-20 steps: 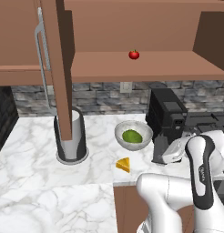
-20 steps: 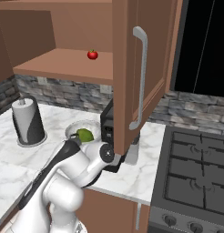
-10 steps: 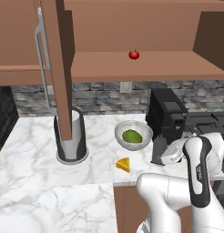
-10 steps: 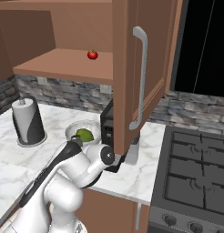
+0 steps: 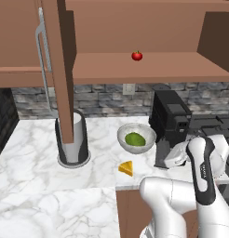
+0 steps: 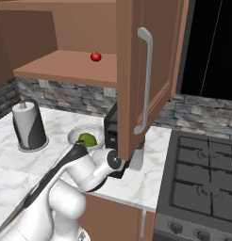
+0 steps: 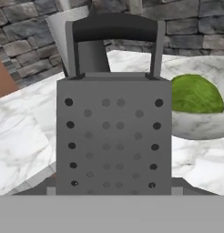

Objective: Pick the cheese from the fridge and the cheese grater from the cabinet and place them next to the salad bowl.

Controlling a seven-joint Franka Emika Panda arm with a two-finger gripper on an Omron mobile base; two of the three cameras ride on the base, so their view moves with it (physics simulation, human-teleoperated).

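Left base view: the cheese (image 5: 126, 168) lies on the marble tabletop (image 5: 32, 186), just in front of the salad bowl (image 5: 136, 138).

Right base view: the cabinet (image 6: 141, 70) door stands open; a tomato (image 6: 95, 56) sits on its shelf.

Hand view: the cheese grater (image 7: 114, 132) stands upright close before the camera, beside the bowl. Whether the fingers grip it cannot be told.
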